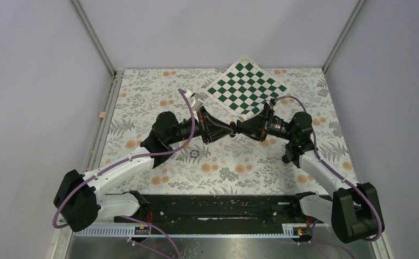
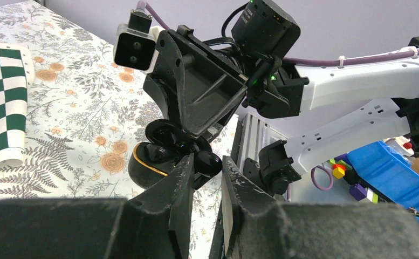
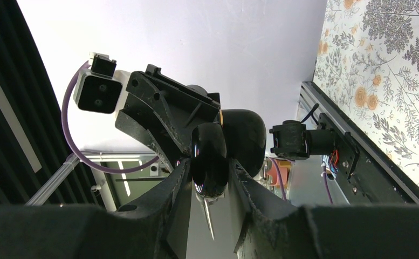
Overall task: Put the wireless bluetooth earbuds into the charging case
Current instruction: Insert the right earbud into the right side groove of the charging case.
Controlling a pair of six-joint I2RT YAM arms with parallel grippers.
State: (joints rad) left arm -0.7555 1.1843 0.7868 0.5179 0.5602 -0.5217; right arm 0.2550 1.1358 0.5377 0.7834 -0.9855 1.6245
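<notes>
Both arms meet tip to tip in mid-air over the floral table, just near of the green checkered mat.

Right pincer: clamped on the charging case, which is held off the table. In the right wrist view the gripped half is edge-on, its long axis up-down between the fingers. The second, rounder half with its gold seam sits behind it.

Left wrist view: the case is hinged open like a clam, mouth toward the left pincer, long axis roughly across the view, gold seam on the lower shell.

Left pincer: fingers drawn together to a narrow slot, with a small glossy black lump at the tips. Cannot tell whether it is a bud or part of the case.

Top view: the case is only a dark speck between the tips, its opening hidden. A small dark ring lies on the table under the left arm.
</notes>
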